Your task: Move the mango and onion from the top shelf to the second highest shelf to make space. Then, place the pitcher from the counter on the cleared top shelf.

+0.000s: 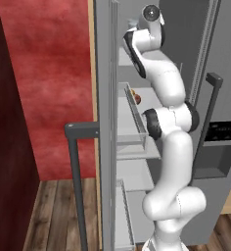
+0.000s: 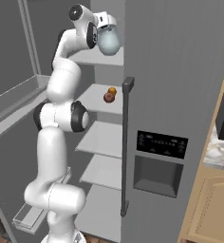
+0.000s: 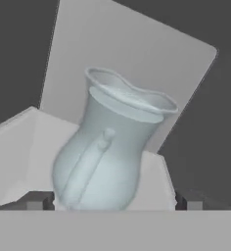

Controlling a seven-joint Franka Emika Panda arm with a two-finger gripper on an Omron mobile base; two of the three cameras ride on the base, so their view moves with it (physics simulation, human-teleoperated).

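Note:
The translucent pale bluish pitcher (image 3: pixel 107 152) stands on the top shelf (image 3: pixel 19 147) inside the open fridge, slightly tilted in the hand view. My gripper (image 3: pixel 115 203) is open, its fingertips (image 3: pixel 39 203) wide apart on either side of the pitcher's base, with a gap on the right. From the right base view, the pitcher (image 2: pixel 108 42) rests on the top shelf (image 2: pixel 92 58) at the gripper (image 2: pixel 103 29). The mango (image 2: pixel 112 90) and the onion (image 2: pixel 108 98) lie side by side on the second highest shelf (image 2: pixel 92 100). They also show as mango (image 1: pixel 133 91) and onion (image 1: pixel 137 99).
The fridge's open door with clear bins (image 2: pixel 19 102) hangs to my left, its dark handle (image 1: pixel 73 147) sticking out. The closed door with a handle (image 2: pixel 127 142) and dispenser (image 2: pixel 159 161) is to the right. Lower shelves (image 2: pixel 102 137) sit below. The marble counter (image 2: pixel 218 152) shows far right.

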